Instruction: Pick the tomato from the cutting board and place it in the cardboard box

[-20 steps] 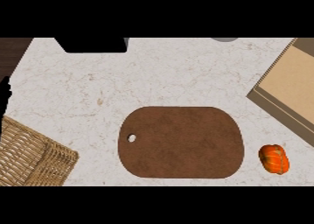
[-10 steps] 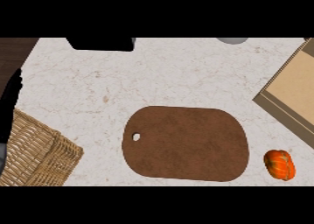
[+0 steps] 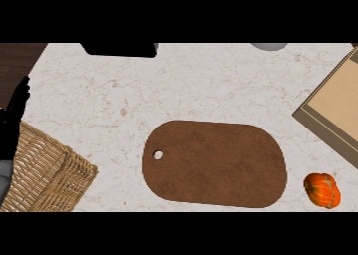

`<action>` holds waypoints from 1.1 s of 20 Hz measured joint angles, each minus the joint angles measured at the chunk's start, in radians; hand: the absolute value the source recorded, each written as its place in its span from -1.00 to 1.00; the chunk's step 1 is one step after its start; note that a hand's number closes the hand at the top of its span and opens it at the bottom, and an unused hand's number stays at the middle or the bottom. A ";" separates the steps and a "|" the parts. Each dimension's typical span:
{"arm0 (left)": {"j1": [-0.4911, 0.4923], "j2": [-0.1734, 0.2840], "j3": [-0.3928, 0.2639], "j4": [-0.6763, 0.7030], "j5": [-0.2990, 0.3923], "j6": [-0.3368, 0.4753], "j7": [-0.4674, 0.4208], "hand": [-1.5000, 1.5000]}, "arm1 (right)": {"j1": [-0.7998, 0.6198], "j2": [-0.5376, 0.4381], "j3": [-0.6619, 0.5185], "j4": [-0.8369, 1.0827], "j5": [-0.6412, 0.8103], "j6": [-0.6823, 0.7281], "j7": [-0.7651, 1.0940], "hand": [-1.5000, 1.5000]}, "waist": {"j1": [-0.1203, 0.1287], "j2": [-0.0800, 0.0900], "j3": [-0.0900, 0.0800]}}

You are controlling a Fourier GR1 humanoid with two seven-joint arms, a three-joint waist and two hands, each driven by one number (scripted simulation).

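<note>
Left hand (image 3: 6, 124) sits at the far left of the cutting board (image 3: 215, 164), over the wicker basket (image 3: 42, 174), fingers straight, holding nothing. Right hand not visible. Tomato (image 3: 323, 190) lies on the surface just right of the board, not on it, near the cardboard box (image 3: 343, 107). Risk: a round tomato may roll off the surface if nudged. Box is cut off at the edge, so its opening is hard to judge.

Kitchen: marble counter (image 3: 211, 84), cutting board (image 3: 215, 163), wicker basket (image 3: 45, 172).
</note>
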 measured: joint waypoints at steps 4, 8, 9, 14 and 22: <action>-0.007 -0.004 0.000 0.000 -0.005 -0.005 0.000 0.00 | -0.047 0.063 0.022 0.041 0.040 -0.061 0.042 1.00 | 0.007 0.004 0.001; -0.008 -0.009 0.003 -0.005 -0.009 -0.010 -0.002 0.00 | -0.075 0.110 0.025 0.099 0.059 -0.115 0.097 -1.00 | 0.014 0.008 0.002; -0.011 -0.008 0.003 -0.001 -0.008 -0.014 -0.003 0.00 | -0.079 0.122 0.023 0.115 0.059 -0.111 0.108 -1.00 | 0.012 0.009 0.003; -0.012 -0.011 0.004 0.000 -0.014 -0.013 -0.004 0.00 | -0.093 0.168 0.015 0.172 0.058 -0.092 0.145 -1.00 | 0.013 0.011 0.005; -0.002 -0.014 0.018 -0.013 -0.007 -0.027 0.000 0.00 | -0.109 0.182 -0.064 0.187 -0.010 -0.104 0.074 -1.00 | 0.011 0.012 0.004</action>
